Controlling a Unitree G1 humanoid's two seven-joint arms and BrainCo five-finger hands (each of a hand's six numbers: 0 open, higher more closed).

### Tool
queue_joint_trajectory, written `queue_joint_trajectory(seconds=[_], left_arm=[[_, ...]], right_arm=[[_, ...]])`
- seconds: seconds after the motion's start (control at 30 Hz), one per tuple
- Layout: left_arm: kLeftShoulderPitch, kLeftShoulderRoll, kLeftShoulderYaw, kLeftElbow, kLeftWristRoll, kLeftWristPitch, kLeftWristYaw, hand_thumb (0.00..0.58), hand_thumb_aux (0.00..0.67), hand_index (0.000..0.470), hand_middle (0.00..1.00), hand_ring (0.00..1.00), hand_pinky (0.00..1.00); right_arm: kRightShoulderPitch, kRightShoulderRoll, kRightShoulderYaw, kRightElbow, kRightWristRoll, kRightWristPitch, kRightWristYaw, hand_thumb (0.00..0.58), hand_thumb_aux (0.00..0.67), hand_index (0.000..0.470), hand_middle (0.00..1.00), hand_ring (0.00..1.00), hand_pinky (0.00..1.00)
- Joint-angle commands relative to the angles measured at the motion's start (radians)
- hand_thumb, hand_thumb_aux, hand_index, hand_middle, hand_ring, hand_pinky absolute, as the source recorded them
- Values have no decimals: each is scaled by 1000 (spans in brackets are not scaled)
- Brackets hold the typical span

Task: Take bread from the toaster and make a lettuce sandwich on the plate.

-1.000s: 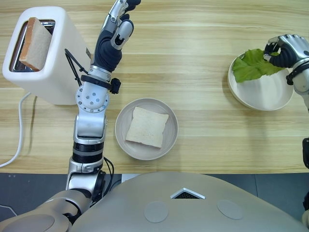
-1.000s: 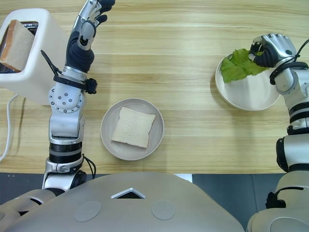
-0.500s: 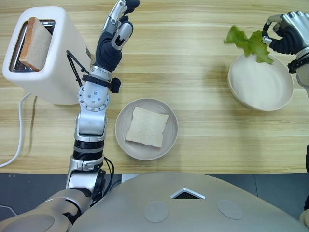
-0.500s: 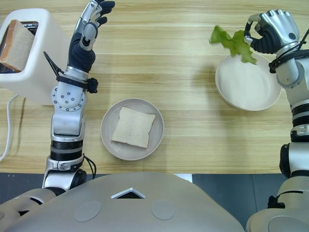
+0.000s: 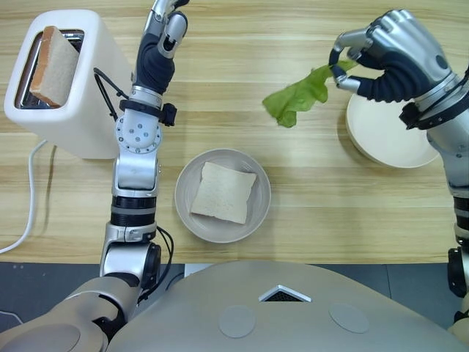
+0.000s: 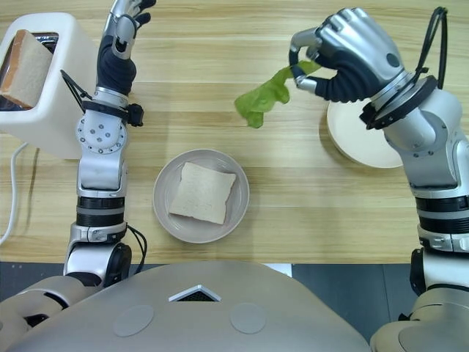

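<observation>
The lettuce leaf [image 5: 297,99] hangs above the wooden table [image 5: 322,220], its upper right end pinched between the closed fingertips of my right hand [image 5: 388,62]; the rest droops down and left. A pale bowl [image 5: 388,143] sits under that hand. Nearer me, a plate [image 5: 258,216] holds one bread slice [image 5: 223,192]. My left hand [image 6: 123,29] is raised beside the toaster [image 5: 80,110], fingers extended and holding nothing; another slice [image 5: 53,66] stands in its slot.

A pale wooden table [image 5: 315,213] of long planks spreads across, its grain and seams running from 9 to 3 o'clock. Below its near edge, at 7 and 5 o'clock, lies a dark grey floor [image 5: 44,290]. The light falls evenly.
</observation>
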Motion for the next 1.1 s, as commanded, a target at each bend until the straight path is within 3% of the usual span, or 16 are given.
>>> queue_joint_trajectory(seconds=[0.03,0.33,0.63,1.1], left_arm=[[-32,-1,7,49,-10,-12,4,0,0,0,110,110,110],[-61,-9,4,71,-16,-22,6,0,0,0,106,106,106],[-81,-10,2,111,-16,-32,6,0,0,0,102,102,102],[-99,-34,-33,132,-1,-37,11,0,0,0,102,102,102]], right_arm=[[52,35,71,-108,39,9,106,580,670,470,1000,1000,1000],[176,8,147,-224,60,18,318,580,670,470,1000,1000,1000],[216,-23,98,-362,187,78,450,580,670,470,1000,1000,1000],[78,87,264,-136,104,33,544,580,670,470,1000,1000,1000]])
